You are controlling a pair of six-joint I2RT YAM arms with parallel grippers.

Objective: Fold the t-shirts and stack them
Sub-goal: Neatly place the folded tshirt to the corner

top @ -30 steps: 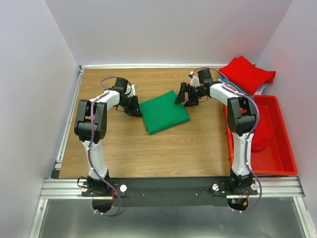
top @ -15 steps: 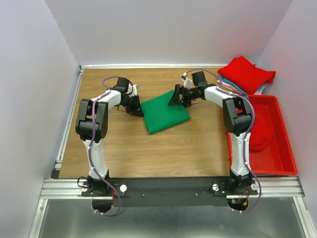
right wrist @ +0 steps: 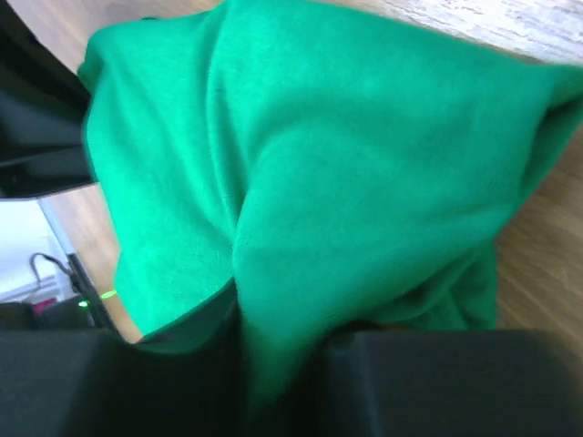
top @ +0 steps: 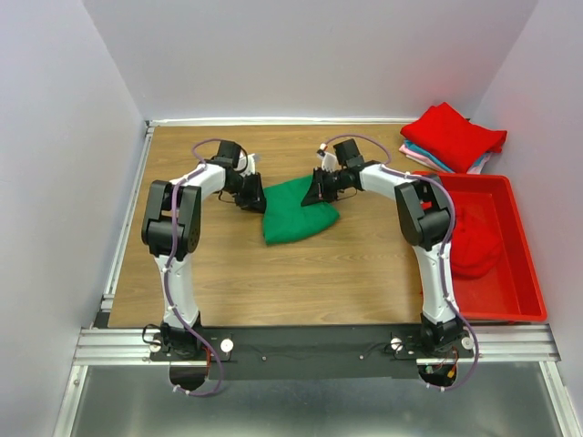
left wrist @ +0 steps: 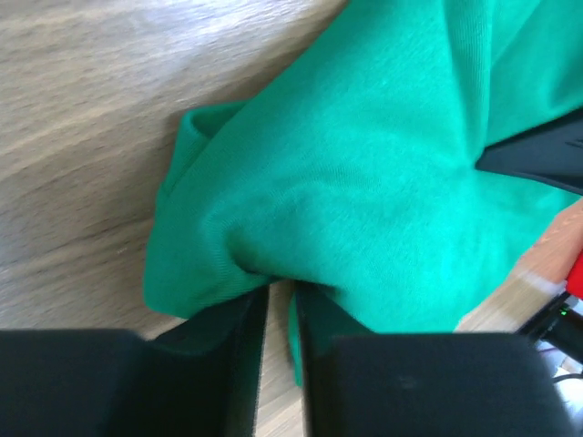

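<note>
- Wooden counter fills the scene, walled in by pale panels, both arms reaching away from the near edge towards the middle.
- Over on the right edge sits the red bin, long side running near to far, and there's a lump of red cloth inside it against the left wall; can't tell what that piece is.
- Centre stage, the green t-shirt: it lies on the counter between the two arms, bunched up and rumpled, far edge gathered to a peak, near edge rounded and sagging.
- Far right corner, just behind the bin, a stack of t-shirts: red one on top, slivers of light blue and pink peeking out beneath, well apart from the green one.
- Left hand is at the shirt's far left corner. From the left wrist view the fingers stand narrow with a fold of green pinched in the slim gap between them, so that's a grip on the green t-shirt.
- Right hand is at the far right part of the shirt, facing the left one across the cloth. The right wrist view has green fabric draped over and drawn down between its dark fingers, closed on the green t-shirt too.
</note>
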